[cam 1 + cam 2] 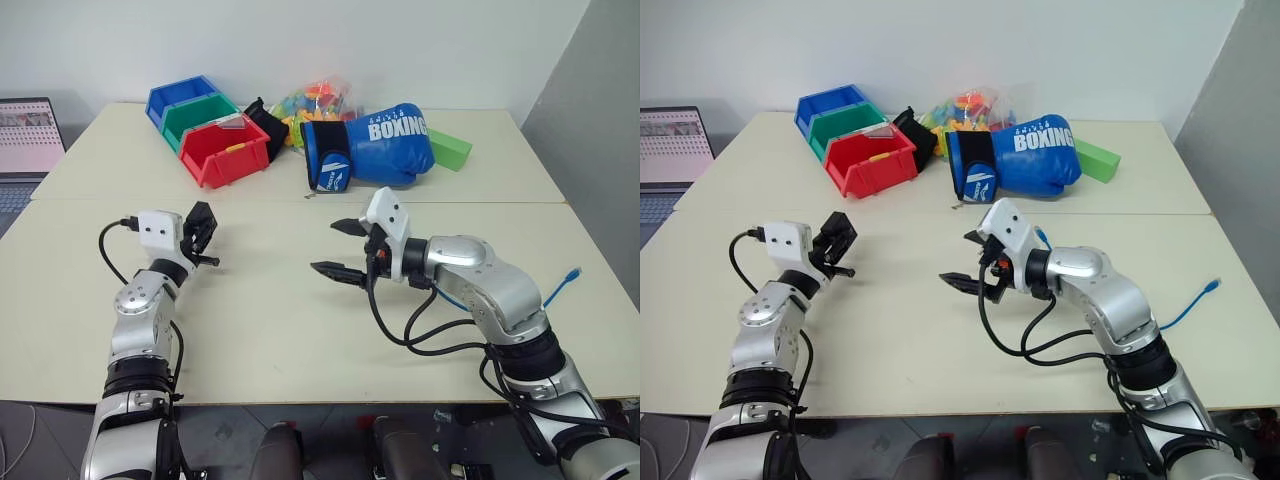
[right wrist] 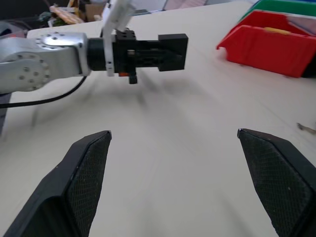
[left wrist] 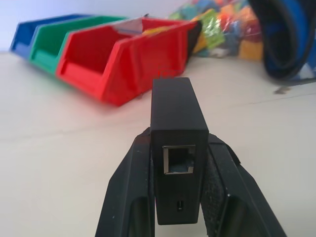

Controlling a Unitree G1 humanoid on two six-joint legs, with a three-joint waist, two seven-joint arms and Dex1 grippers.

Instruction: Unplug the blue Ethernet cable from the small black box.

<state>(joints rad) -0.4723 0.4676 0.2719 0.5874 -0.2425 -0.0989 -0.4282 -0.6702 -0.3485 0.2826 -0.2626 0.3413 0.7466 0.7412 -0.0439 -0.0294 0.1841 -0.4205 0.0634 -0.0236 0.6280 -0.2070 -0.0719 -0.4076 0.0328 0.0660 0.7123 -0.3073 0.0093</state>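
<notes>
Table: wide cream tabletop (image 1: 300, 330), carrying everything listed below
Boxing glove: large blue padded glove (image 1: 385, 145) lettered BOXING, at the far side
Bins: red (image 1: 225, 150), green (image 1: 195, 115) and blue (image 1: 180, 97) plastic bins in a row, far left
My right gripper (image 1: 340, 248): raised over mid-table, black fingers spread wide, nothing between them
My left gripper (image 1: 200, 235): raised over the left side, clamped on the box
Small black box: matte black rectangular plastic box (image 3: 177, 148) pinched between my left fingers, its port empty
Blue Ethernet cable: thin bright blue cord (image 1: 560, 285) on the table by the right edge, behind my right arm, well apart from the box
</notes>
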